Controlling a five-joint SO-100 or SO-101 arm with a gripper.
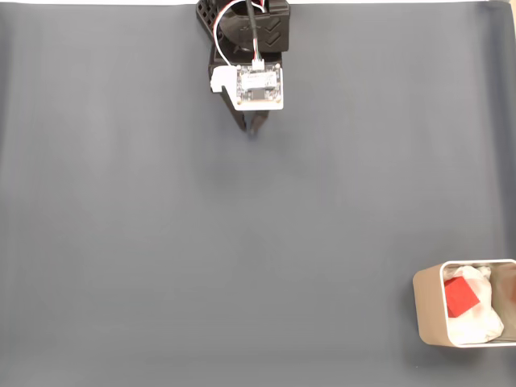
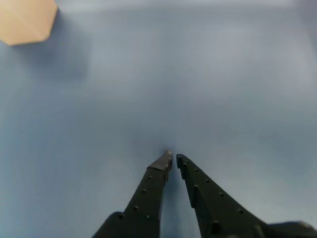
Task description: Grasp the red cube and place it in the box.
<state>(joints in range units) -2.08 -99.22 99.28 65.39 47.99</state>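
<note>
Red cube: the red cube point(image 1: 460, 297) lay inside the box point(image 1: 427, 310), on crumpled white paper point(image 1: 477, 322), at the lower right of the fixed view.
Box: it stood on the grey mat point(image 1: 242, 258), well apart from the arm.
Gripper: the gripper point(image 2: 173, 159) hung over bare mat at the top centre of the fixed view; its 2 fingers were nearly together, holding nothing.
Corner: a tan shape point(image 2: 26, 20) sat blurred at the wrist view's upper left.

surface: grey mat point(image 1: 201, 242) across the table | on it: the box point(image 1: 427, 310) at near right in the fixed view | arm base point(image 1: 242, 32) at far centre
</note>
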